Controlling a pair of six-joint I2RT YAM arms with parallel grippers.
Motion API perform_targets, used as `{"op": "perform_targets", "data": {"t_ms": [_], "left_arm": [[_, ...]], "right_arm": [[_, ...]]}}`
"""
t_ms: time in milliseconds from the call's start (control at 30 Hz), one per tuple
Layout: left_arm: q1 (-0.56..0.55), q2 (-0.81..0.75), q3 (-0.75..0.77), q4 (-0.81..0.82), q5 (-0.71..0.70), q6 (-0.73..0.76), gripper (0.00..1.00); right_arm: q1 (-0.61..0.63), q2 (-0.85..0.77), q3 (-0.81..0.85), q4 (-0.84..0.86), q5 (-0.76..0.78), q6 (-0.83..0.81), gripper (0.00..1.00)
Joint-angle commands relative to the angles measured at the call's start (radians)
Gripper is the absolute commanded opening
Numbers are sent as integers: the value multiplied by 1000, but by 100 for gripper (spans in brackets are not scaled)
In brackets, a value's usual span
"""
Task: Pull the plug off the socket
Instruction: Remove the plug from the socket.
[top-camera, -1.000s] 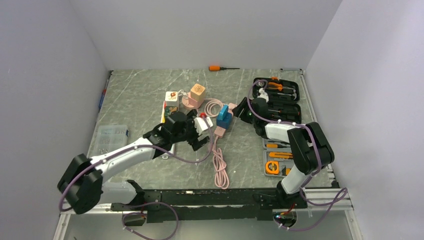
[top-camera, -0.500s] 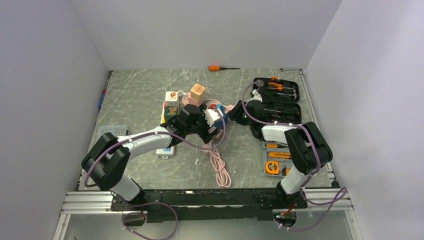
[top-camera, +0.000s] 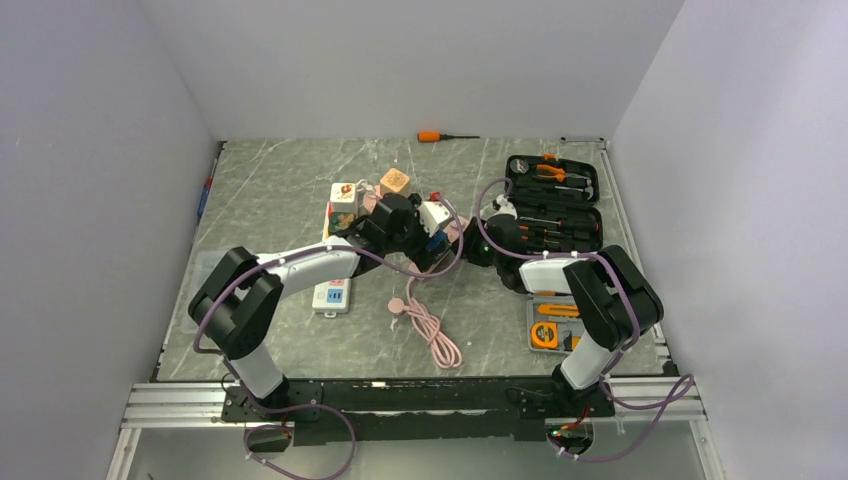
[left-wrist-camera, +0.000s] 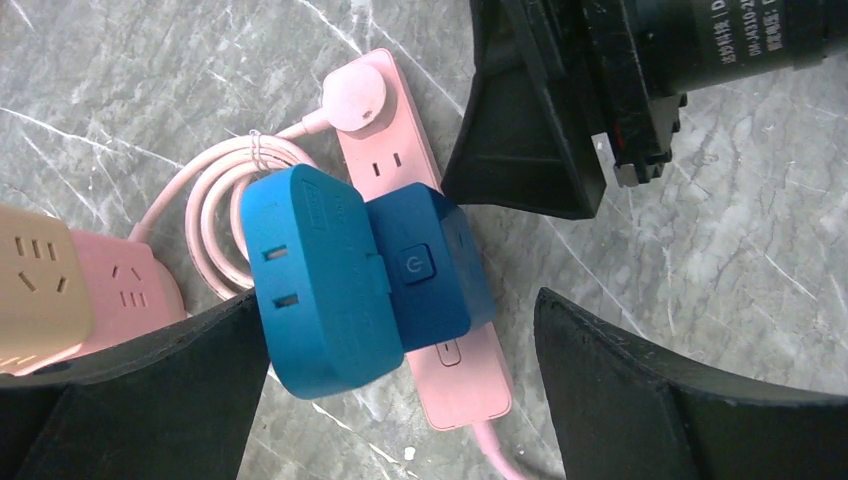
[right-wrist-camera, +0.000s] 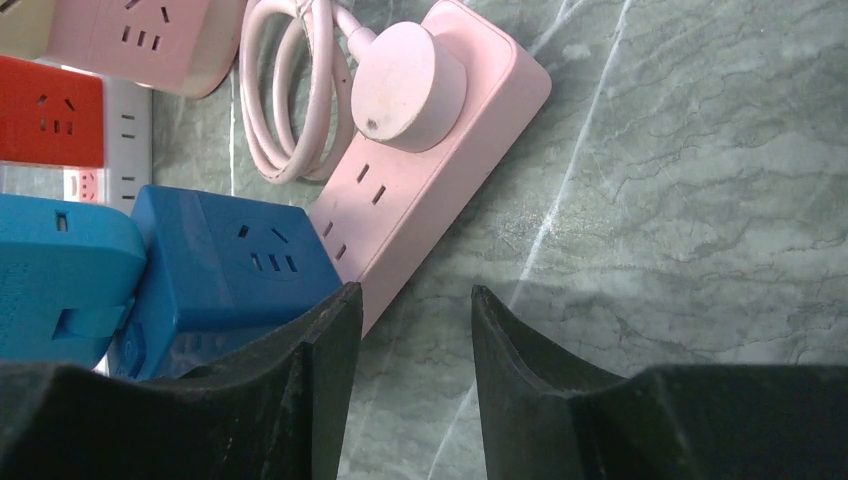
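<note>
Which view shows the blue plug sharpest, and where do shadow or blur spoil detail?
Left wrist: blue plug sharp, evenly lit; own fingers plain black. Right wrist: pink strip crisp; near fingers dark, slightly soft. Top external: flat light, faint shadows, plug tiny, mostly hidden.

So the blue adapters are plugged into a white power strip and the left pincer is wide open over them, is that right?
Not quite. The power strip is pink, not white; the left wrist view shows it. The rest stands: the blue adapters are plugged into it, and the left pincer is wide open over them.
</note>
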Motion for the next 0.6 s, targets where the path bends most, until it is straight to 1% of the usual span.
{"op": "perform_targets", "data": {"t_ms": [0, 100, 200, 367, 567], "left_arm": [[12, 39, 70, -48, 57, -24, 99], [20, 85, 127, -111, 64, -19, 99], [35, 123, 164, -166, 128, -22, 99], [40, 173, 196, -168, 200, -29, 99], [52, 220, 229, -190, 231, -15, 100]], "right_arm": [[-7, -17, 13, 50, -48, 16, 47], [-41, -47, 6, 45, -62, 24, 48], [-79, -85, -11, 49, -81, 35, 51], [-115, -135, -32, 54, -105, 48, 57], [-136, -156, -52, 67, -122, 62, 61]]}}
